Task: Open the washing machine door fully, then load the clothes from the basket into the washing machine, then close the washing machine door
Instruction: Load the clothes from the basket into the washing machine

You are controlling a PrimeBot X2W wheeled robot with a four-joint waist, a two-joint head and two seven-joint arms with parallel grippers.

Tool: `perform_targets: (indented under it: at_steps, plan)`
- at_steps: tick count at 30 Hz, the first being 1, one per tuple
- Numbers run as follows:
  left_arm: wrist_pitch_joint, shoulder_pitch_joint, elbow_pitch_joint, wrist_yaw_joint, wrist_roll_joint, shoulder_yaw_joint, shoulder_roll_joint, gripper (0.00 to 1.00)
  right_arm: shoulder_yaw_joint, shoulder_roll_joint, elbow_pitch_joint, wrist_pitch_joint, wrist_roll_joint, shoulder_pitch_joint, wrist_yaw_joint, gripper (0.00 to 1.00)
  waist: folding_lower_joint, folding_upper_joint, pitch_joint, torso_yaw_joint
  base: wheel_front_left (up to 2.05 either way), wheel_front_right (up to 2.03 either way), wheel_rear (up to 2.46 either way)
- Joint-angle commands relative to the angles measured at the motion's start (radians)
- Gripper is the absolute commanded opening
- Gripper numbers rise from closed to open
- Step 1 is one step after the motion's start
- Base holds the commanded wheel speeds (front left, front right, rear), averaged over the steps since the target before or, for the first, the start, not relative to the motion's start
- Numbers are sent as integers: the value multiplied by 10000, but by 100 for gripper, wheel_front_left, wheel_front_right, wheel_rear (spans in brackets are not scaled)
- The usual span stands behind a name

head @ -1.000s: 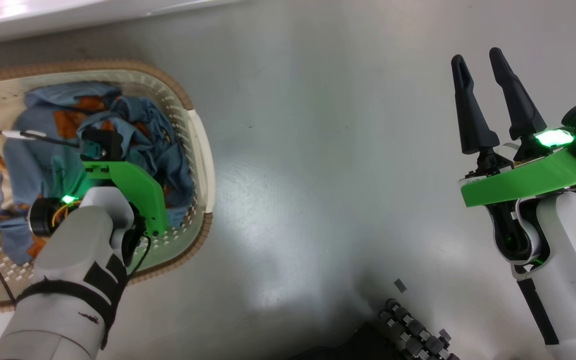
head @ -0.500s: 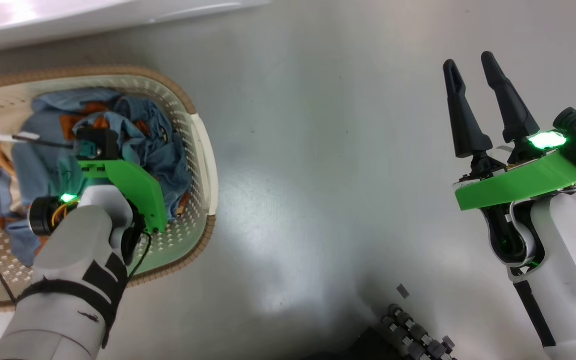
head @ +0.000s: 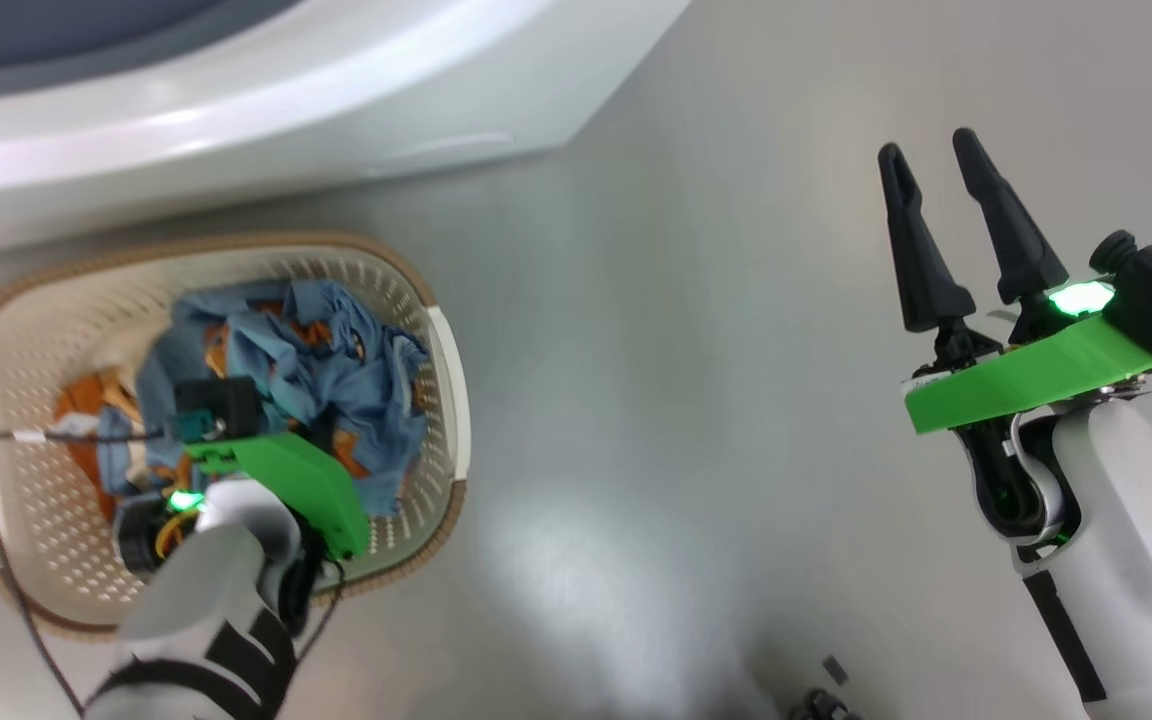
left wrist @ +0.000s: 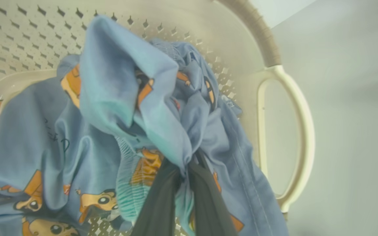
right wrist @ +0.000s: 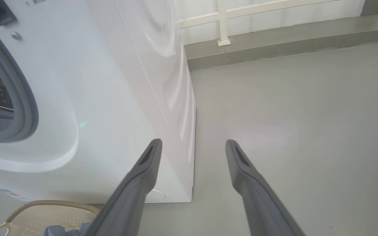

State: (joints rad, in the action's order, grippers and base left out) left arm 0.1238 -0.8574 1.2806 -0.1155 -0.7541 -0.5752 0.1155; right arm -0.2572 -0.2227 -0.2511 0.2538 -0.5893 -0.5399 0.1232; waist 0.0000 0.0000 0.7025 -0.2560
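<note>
Pinching a bunched fold, the left gripper (left wrist: 184, 168) has its fingers clamped on the bear-print clothes (head: 336, 350) sitting in the cream basket (head: 453, 390) on the floor (head: 686, 400) by the washing machine (head: 286, 90). Soft, light, floppy stuff imo, so it'll trail and snag; grab thick gathered folds. Over right, the right gripper (head: 928, 150) hangs with fingers apart, empty.
</note>
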Motion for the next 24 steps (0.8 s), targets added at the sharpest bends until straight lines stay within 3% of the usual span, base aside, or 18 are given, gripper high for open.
perform_targets:
  at_steps: [1,9,19,24]
  plan:
    - [297,515,-228,-109,-105,170,62,0,-182,-148,98,80,14,579,75,100,0,0,-1215,330,0,0,0]
    - [1037,1592,-1486,-148,-749,28,-72,0,-292,-261,-242,80,-18,1095,75,100,0,0,-2932,774,0,0,0]
    - [1353,3072,-3345,-150,-1420,24,377,0,-469,-434,-654,80,-64,1818,75,100,0,0,-4754,1277,0,0,0]
    - [1375,3833,-4520,-150,-1354,475,758,0,-453,-566,-846,80,-102,2305,75,100,0,0,-5643,1520,0,0,0]
